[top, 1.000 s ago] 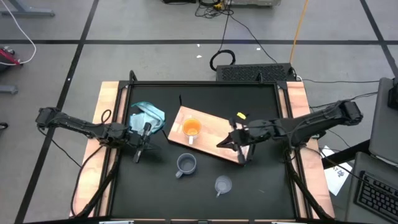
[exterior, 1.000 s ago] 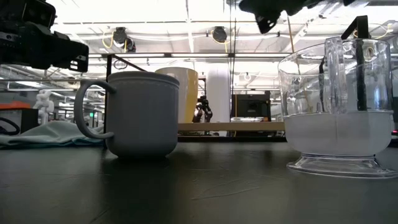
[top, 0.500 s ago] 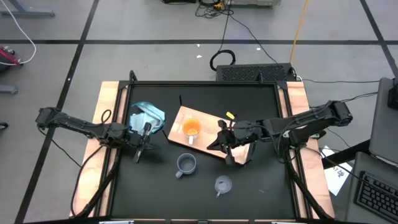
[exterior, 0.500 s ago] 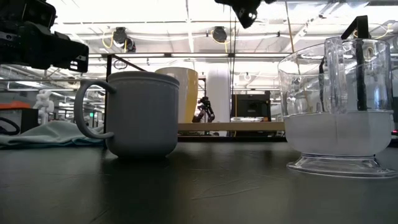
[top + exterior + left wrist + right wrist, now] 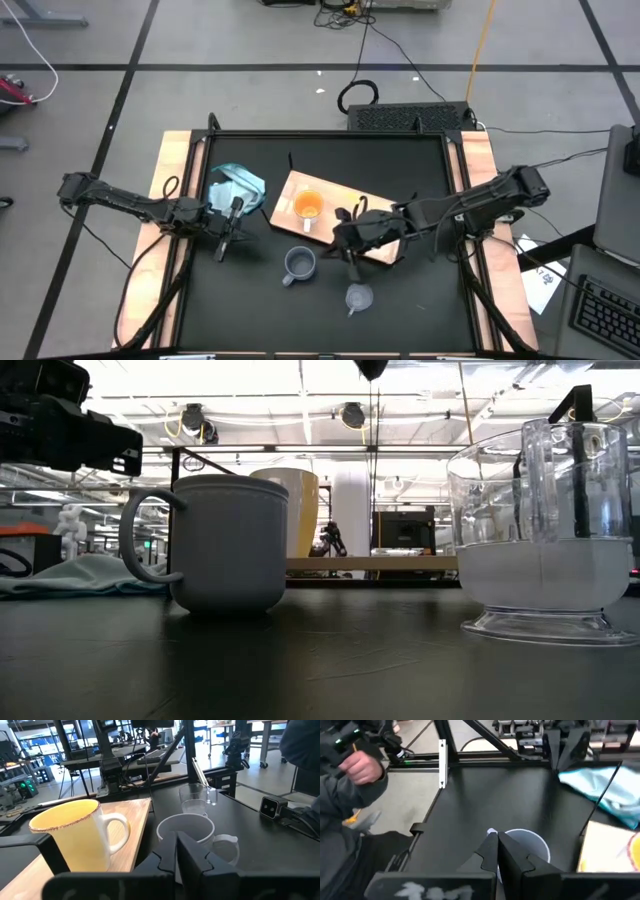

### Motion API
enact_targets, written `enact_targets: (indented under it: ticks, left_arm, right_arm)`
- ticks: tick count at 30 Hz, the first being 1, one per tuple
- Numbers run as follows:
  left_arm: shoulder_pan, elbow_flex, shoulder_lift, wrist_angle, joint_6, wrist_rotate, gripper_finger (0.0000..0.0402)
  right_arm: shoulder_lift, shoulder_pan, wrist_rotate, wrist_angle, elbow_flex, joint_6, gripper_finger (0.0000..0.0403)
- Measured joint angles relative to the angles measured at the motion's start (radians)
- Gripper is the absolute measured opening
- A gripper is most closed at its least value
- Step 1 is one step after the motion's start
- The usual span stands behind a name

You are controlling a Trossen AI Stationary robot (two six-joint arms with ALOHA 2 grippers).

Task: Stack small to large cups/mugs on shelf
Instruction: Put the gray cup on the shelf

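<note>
Blue-grey mug (image 5: 299,264) upright on surface (image 5: 420,300), at 6 o'clock from orange mug (image 5: 307,208) on shelf (image 5: 345,205). Likely rigid, glazed, slippery; best gripped at rim. Right tool (image 5: 349,252) clenched, just beside at 3 o'clock. Left tool (image 5: 228,238) clenched, idle.

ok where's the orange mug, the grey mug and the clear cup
orange mug (image 5: 307,207), high view, on its orange inside, seen from above
grey mug (image 5: 299,263), high view, on its open mouth
clear cup (image 5: 359,296), high view, on the middle of its round top
</note>
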Motion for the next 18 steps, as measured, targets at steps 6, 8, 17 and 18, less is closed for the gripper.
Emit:
enact_targets:
  ticks: [6, 8, 17, 18]
  left_arm:
    - [0.0, 0.0, 0.0, 0.0, -0.016, 0.0, 0.0026]
    - [0.0, 0.0, 0.0, 0.0, -0.016, 0.0, 0.0022]
    - [0.0, 0.0, 0.0, 0.0, -0.016, 0.0, 0.0003]
    - [0.0, 0.0, 0.0, 0.0, -0.016, 0.0, 0.0005]
  right_arm:
    - [0.081, -0.008, 0.003, 0.064, 0.004, 0.082, 0.0]
    - [0.099, -0.012, 0.003, 0.09, 0.005, 0.091, 0.0]
    - [0.112, -0.013, -0.114, 0.032, 0.02, -0.137, 0.0]
    - [0.113, -0.013, -0.118, -0.007, 0.038, -0.167, 0.0]
